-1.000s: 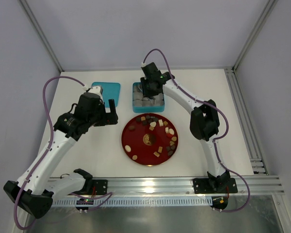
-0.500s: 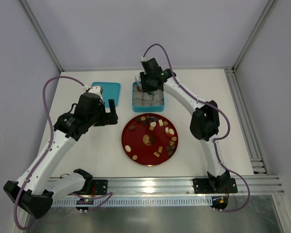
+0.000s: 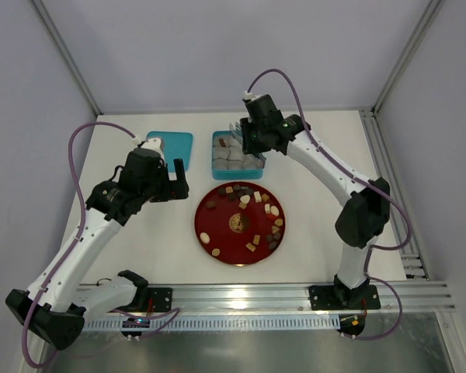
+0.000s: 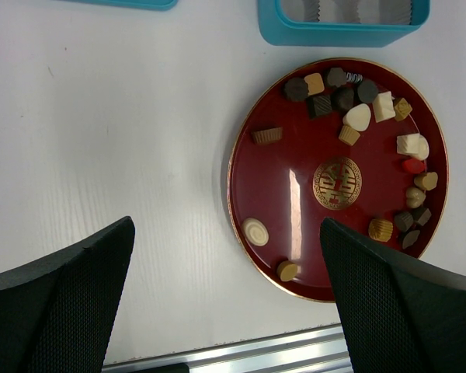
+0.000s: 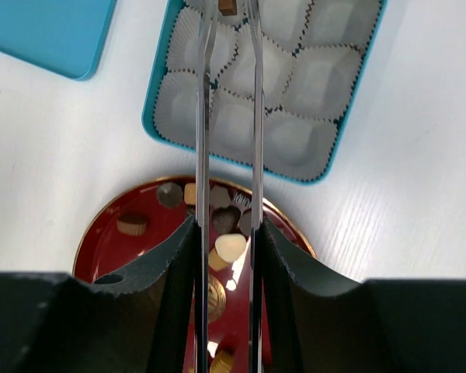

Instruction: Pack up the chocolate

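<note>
Packing had barely begun: at left, the left pincer (image 4: 226,222) hung wide open and empty over the white counter (image 4: 101,116), just beside the red plate (image 4: 287,194), with the box's teal lid (image 3: 169,144) lying well behind it. Nearly all the chocolate (image 4: 359,116), dark, tan and cream pieces, lay scattered along the plate's far and right rim, waiting to be moved. Behind the plate, the teal box (image 5: 149,118) showed rows of white paper cups (image 5: 295,85), all visibly empty but one in the far row, where a single tan piece (image 5: 227,6) sat. Above that piece the right pincer (image 5: 229,23) stood narrowly parted, gripping a pair of metal tongs. A second earlier that pincer was low over the box; it had since lifted and swung rightward, its elbow pushed out, while the left arm had not moved.
</note>
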Controlling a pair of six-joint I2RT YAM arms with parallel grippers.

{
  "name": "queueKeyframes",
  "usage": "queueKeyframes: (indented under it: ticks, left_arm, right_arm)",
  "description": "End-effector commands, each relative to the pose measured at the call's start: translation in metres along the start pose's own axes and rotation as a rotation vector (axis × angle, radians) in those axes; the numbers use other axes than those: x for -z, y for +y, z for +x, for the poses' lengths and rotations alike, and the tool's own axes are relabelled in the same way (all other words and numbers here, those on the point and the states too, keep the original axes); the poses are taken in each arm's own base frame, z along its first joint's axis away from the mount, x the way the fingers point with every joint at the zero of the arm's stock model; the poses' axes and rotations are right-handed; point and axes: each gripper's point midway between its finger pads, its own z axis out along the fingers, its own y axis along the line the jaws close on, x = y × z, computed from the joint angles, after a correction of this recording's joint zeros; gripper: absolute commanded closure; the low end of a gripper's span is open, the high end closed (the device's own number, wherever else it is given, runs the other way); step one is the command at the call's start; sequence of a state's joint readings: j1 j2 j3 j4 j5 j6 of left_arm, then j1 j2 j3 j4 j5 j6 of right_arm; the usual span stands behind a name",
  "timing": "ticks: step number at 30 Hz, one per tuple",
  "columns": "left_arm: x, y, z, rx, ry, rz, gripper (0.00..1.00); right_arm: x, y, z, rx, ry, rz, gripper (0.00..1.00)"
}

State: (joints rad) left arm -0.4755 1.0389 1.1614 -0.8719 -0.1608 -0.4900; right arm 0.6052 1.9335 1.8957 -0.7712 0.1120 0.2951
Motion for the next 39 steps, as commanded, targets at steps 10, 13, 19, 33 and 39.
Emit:
queueKeyframes:
  ticks: [10, 13, 19, 33, 39]
  left_arm:
    - [-0.004, -0.01, -0.012, 0.019, -0.033, 0.041, 0.0]
    - [-0.004, -0.011, -0.012, 0.018, -0.031, 0.041, 0.0]
    - [-0.005, -0.012, -0.011, 0.023, -0.03, 0.048, 0.0]
    - [-0.002, -0.009, -0.011, 0.024, -0.03, 0.036, 0.0]
    - [-0.002, -0.008, -0.011, 0.019, -0.029, 0.029, 0.0]
  right_arm:
    - [0.103, 0.001, 0.092, -0.023, 0.021, -0.04, 0.62]
    - [0.116, 0.012, 0.119, -0.011, 0.049, -0.058, 0.62]
    - [0.132, 0.018, 0.164, 0.0, 0.104, -0.069, 0.61]
    - [0.112, 0.011, 0.198, 0.082, 0.171, -0.046, 0.54]
    - [0.097, 0.011, 0.208, 0.116, 0.213, -0.032, 0.53]
